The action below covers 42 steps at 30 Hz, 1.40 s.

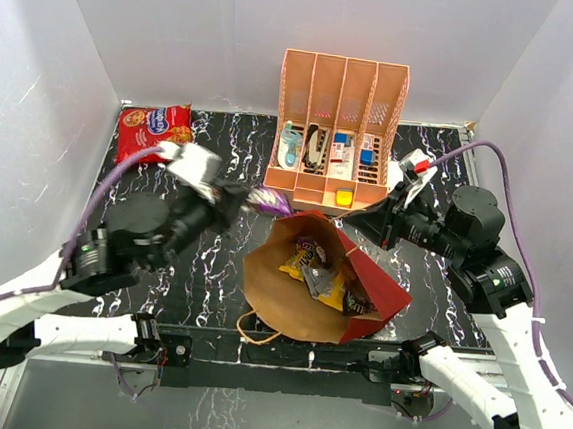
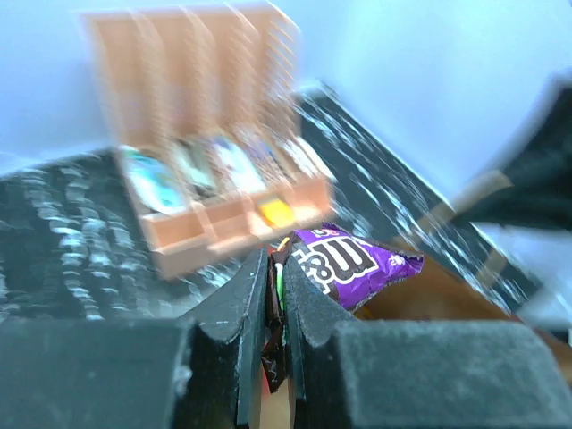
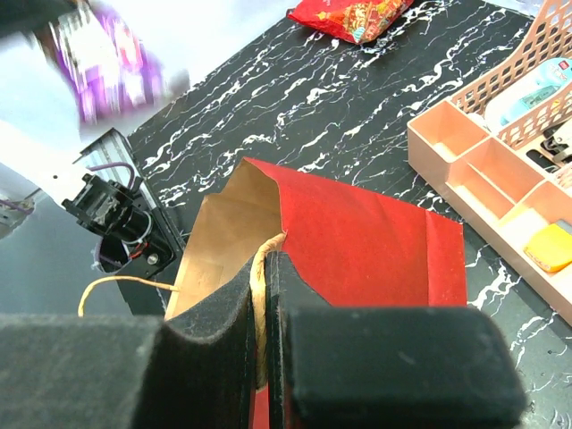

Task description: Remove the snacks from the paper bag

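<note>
Several small glossy packets (image 1: pixel 307 272), yellow, brown and silver, lie crumpled inside the tall paper bag (image 1: pixel 380 291), red outside and brown kraft inside. It slumps open on the black marbled desk (image 1: pixel 223 134). Just beyond the bag's mouth, the left hand (image 1: pixel 250 194) grips a shiny purple candy packet (image 1: pixel 271 201). The large red cookie bag (image 1: pixel 154 128) lies well beyond the bag, off to the left. The right hand (image 1: pixel 356 221) holds the bag's far handle.

From the left wrist, both fingers clamp tight on the purple packet's crinkly film edge.

From the right wrist, that hand is pinched nearly closed on the twisted cord handle.

One extraction looks to be under way. Next, the purple packet needs carrying clear of the bag and setting down.
</note>
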Tool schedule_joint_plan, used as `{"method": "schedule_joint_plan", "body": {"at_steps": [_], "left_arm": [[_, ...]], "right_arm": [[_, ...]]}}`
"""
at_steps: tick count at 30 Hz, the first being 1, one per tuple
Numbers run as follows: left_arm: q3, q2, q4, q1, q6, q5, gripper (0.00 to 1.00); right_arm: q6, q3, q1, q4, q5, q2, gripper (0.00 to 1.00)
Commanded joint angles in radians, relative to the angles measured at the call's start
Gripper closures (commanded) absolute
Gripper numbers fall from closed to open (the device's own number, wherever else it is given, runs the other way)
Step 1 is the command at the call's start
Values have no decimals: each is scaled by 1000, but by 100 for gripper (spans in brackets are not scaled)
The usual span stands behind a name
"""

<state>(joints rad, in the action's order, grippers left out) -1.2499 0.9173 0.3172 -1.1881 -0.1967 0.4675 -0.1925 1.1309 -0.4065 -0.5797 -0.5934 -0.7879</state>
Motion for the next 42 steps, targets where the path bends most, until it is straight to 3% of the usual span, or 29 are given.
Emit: {"method": "schedule_joint_plan", "body": {"at_steps": [1,4,6,8,11,16,18,26,31,33,35,38,42], "left_arm": [[-1,-75,-92,5,146,582,100],[141,-87,-448,7,450,806,100],[247,-80,-692,21,622,827,100],[327,-69,-852,53,696,810,100],[339,-35,-719,154,529,743,100],[185,155,-285,449,51,578,100],[133,236,-228,540,-32,505,100],[38,495,-168,707,-305,408,100],[53,614,-230,856,-382,282,100],[40,668,-205,956,-426,164,100],[12,729,-206,1026,-375,29,100],[-75,818,-117,1065,-322,3,100],[-63,844,-178,1115,-269,18,100]], "right_arm": [[13,-5,-1,29,11,22,92],[13,-8,-1,32,9,21,92],[13,-7,-2,27,8,20,92],[12,-6,-1,21,9,20,92],[5,-14,-2,19,2,23,92],[-4,-31,-1,32,0,30,92],[-2,-32,-2,31,-1,29,92],[24,-21,-2,6,0,15,92],[47,15,-2,-32,4,0,92],[48,20,-2,-34,5,-1,92],[47,16,-1,-27,2,-2,92],[31,9,-2,-16,-11,-10,92],[13,6,-2,3,-21,-19,92]]}}
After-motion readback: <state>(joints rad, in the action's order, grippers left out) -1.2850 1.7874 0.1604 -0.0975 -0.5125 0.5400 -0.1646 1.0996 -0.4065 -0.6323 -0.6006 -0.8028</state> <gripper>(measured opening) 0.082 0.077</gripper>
